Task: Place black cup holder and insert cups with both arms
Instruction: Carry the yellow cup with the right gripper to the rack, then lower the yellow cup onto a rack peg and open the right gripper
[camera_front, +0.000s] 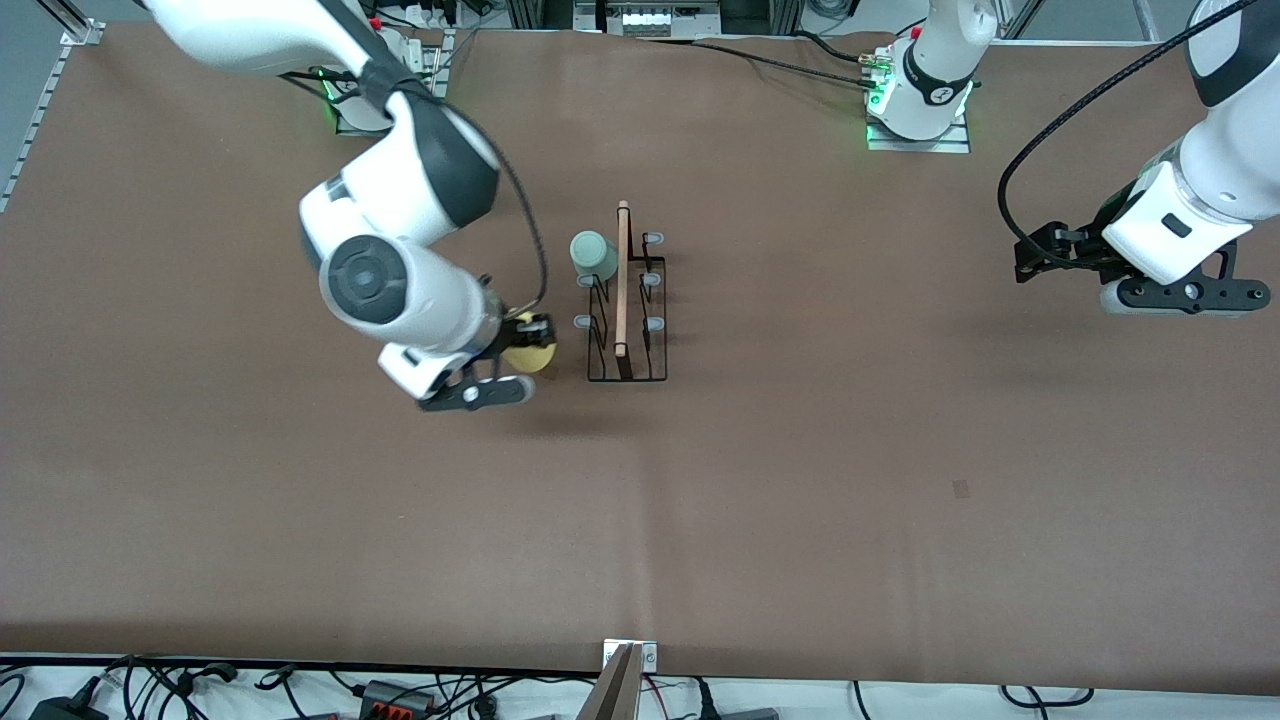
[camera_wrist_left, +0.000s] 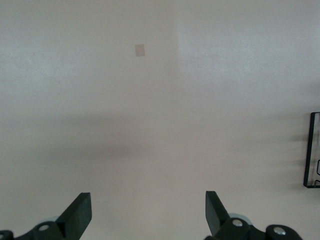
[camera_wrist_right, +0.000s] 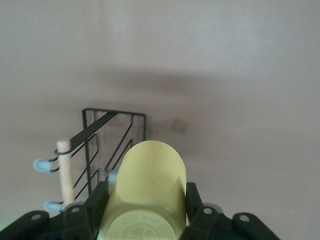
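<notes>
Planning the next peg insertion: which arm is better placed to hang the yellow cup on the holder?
Right. The right gripper is shut on the yellow cup beside the black cup holder; the left gripper waits open and empty.

Brown tabletop under even overhead light

The tabletop (camera_front: 800, 480) is covered edge to edge by a matte brown sheet with soft shadows across it and one small darker square patch (camera_front: 961, 488) toward the left arm's end. Aluminium framing (camera_front: 35, 120) runs along one end. Along the edge nearest the front camera lies a white strip strewn with black cables (camera_front: 200, 690) and a small metal bracket (camera_front: 630, 655); more cables and equipment (camera_front: 650, 18) crowd the edge farthest from the camera.
</notes>
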